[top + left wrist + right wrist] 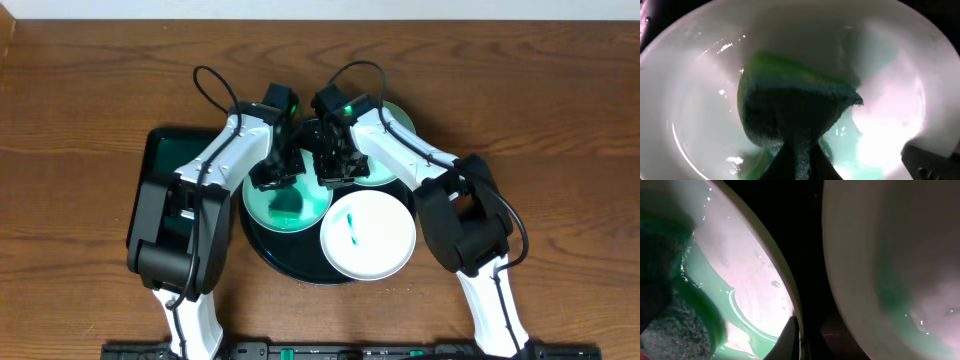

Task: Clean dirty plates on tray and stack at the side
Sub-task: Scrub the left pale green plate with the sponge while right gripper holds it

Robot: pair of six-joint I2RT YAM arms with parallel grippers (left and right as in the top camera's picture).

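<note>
The wooden desk [80,80] carries a large round black tray [280,252] at its middle. A smaller rectangular dark green tray [165,155] lies just beside it on the left, partly under the left arm.

Three plates sit on the black tray. The left plate [300,215] is covered in a wide teal wash. The front plate [367,235] is white with one short teal streak at its centre, and no arm touches it. The rear plate [398,117] is mostly hidden under the right arm, with only pale green edges showing. In the right wrist view, the left plate and the one beside it lie near each other with a strip of black tray between them. Both carry wet teal film.

The green sponge [795,115] lies pressed flat on the inside of the left plate, its darker scouring face toward the camera.

The left gripper [272,178] is over the left plate, pinching the sponge at its near edge between narrow jaws. The right gripper [335,170] is low between the left and rear plates. One dark finger [789,339] sits right at the left plate's rim, and the jaws are shut.
</note>
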